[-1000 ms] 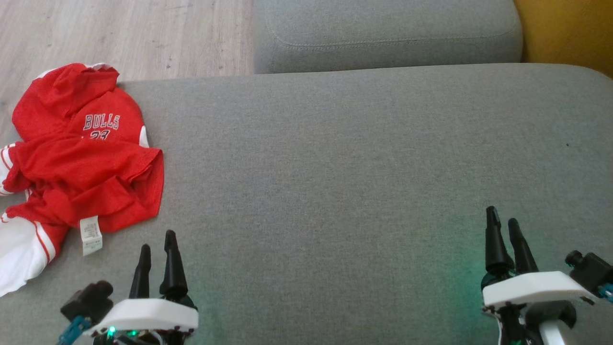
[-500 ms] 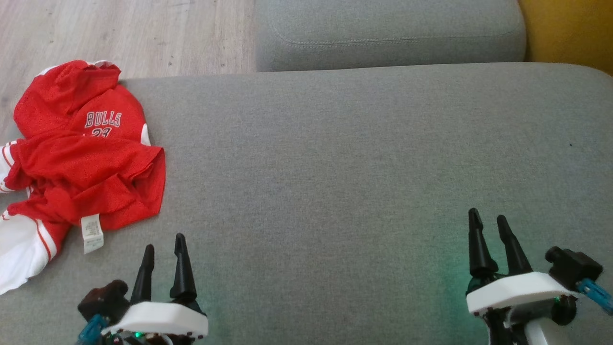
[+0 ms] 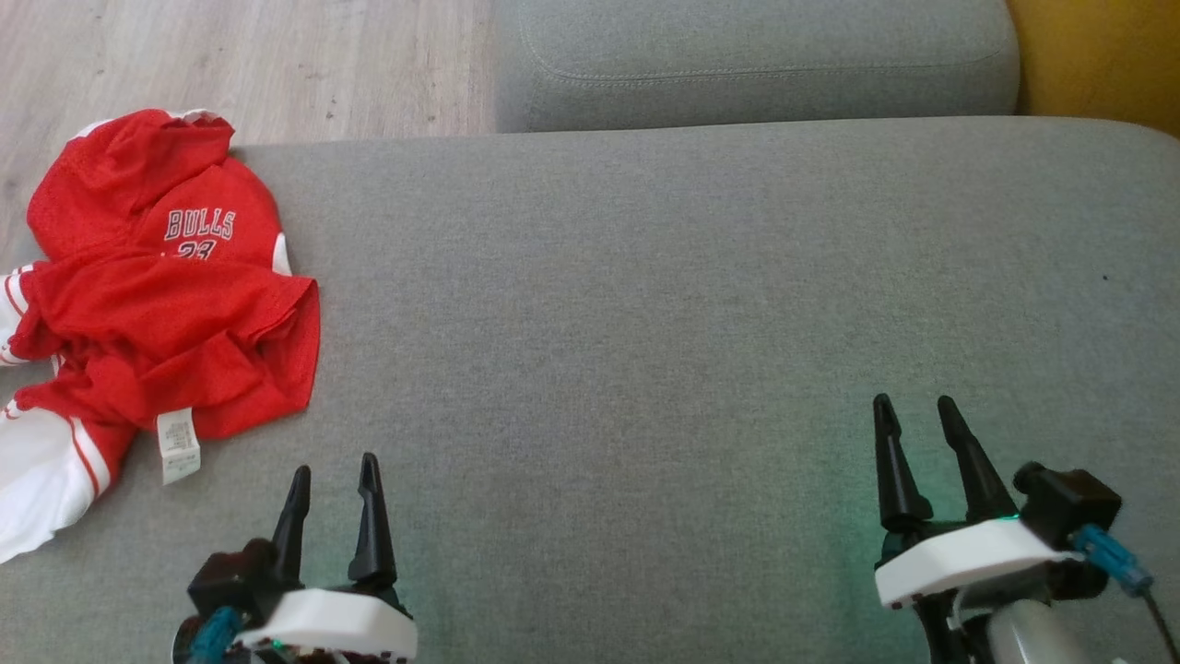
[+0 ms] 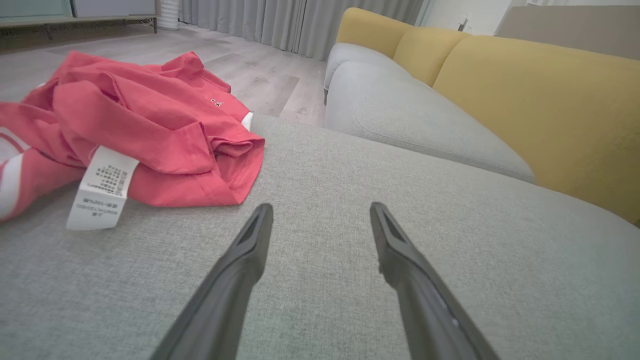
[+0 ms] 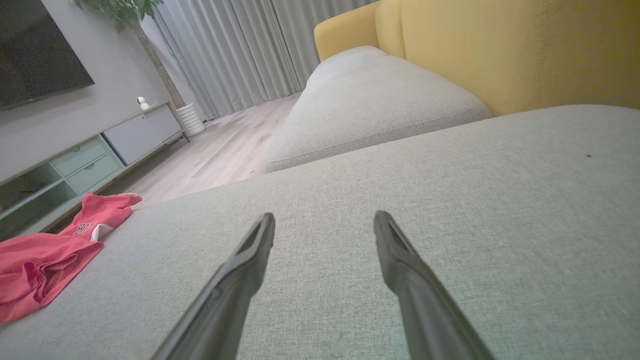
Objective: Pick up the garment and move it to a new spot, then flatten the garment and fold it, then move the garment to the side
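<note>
— What do we see at the far left?
— The garment, red and white, lies crumpled on the left end of the seat, and its top reaches the seat's far edge. We read "BULLS" on it. A white tag lies on the seat at its near hem.
— And next along?
— Our left gripper is near the tag but apart from it. Its jaws stand wide and hold nothing, and its fingers are over grey seat.
— The middle?
— We see grey seat, a second cushion behind it, and wood floor beyond the garment.
— And our right?
— The right gripper is well apart from the garment. Its jaws stand wide too, with nothing between them. A yellow backrest fills the far right corner.
</note>
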Motion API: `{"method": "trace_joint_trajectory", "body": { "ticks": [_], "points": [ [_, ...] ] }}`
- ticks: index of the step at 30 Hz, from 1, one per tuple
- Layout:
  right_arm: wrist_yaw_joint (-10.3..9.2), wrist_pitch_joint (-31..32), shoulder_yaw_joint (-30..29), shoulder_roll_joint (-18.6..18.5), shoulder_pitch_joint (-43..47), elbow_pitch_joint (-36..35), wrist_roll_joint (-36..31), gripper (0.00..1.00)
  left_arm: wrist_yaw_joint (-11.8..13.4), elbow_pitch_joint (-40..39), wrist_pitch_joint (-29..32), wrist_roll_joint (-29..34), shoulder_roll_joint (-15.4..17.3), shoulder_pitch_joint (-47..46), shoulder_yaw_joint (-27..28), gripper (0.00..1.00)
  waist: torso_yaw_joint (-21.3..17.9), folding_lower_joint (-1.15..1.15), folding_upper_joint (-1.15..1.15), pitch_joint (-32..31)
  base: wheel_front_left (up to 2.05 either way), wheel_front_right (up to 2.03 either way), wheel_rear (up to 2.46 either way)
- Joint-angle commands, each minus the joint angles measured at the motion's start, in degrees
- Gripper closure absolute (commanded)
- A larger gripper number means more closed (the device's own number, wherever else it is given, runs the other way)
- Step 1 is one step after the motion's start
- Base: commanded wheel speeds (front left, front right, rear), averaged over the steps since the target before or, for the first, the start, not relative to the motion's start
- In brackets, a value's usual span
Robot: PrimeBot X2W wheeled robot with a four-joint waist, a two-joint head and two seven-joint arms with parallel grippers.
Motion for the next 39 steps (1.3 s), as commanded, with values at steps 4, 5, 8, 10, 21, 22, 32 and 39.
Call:
{"method": "trace_joint_trajectory", "body": {
  "ticks": [4, 5, 8, 10, 21, 22, 32, 39],
  "points": [
    [0.37, -1.6, 1.9, -0.5, -3.0, -1.6, -4.5, 0.0, 0.9, -1.1, -1.6, 3.8, 1.0, -1.8, 1.3, 0.0, 0.1, 0.0, 0.0, 0.0, 0.0, 0.0, 0.0],
    [0.37, -1.8, 2.0, -0.5, -3.1, -1.6, -5.2, 0.0, 1.0, -1.0, -1.7, 4.4, 1.0, -1.9, 1.3, 0.0, 0.1, 0.0, 0.0, 0.0, 0.0, 0.0, 0.0],
    [0.39, -2.3, 2.2, -0.5, -3.1, -1.6, -7.4, 0.0, 1.3, -0.9, -2.3, 5.8, 0.9, -1.8, 1.6, 0.0, 0.1, 0.0, 0.0, -0.1, 0.0, 0.0, 0.0],
    [0.39, -2.6, 2.3, -0.5, -3.0, -1.7, -8.9, 0.0, 1.5, -1.0, -2.6, 6.6, 0.8, -1.7, 1.8, 0.0, 0.2, 0.0, 0.0, -0.1, 0.0, 0.0, 0.0],
    [0.43, -4.3, 3.1, -0.6, -2.3, -1.9, -15.8, 0.0, 1.6, 0.0, -4.3, 11.1, 0.4, -0.8, 2.3, 0.0, 0.4, 0.0, 0.0, -0.8, 0.0, 0.0, 0.0],
    [0.43, -4.5, 3.1, -0.6, -2.3, -1.9, -16.5, 0.0, 1.6, 0.3, -4.5, 11.7, 0.4, -0.7, 2.3, 0.0, 0.5, 0.0, 0.0, -0.9, 0.0, 0.0, 0.0],
    [0.45, -5.3, 3.2, -0.6, -1.7, -2.1, -19.9, 0.0, 1.5, 1.1, -5.3, 14.2, 0.1, -0.3, 2.7, 0.0, 0.6, 0.0, 0.0, -1.3, 0.0, 0.0, 0.0],
    [0.45, -5.3, 3.1, -0.6, -1.7, -1.9, -19.9, 0.0, 1.4, 1.3, -5.3, 14.2, 0.0, -0.4, 3.1, 0.0, 0.7, 0.0, 0.0, -1.3, 0.0, 0.0, 0.0]
  ]
}}
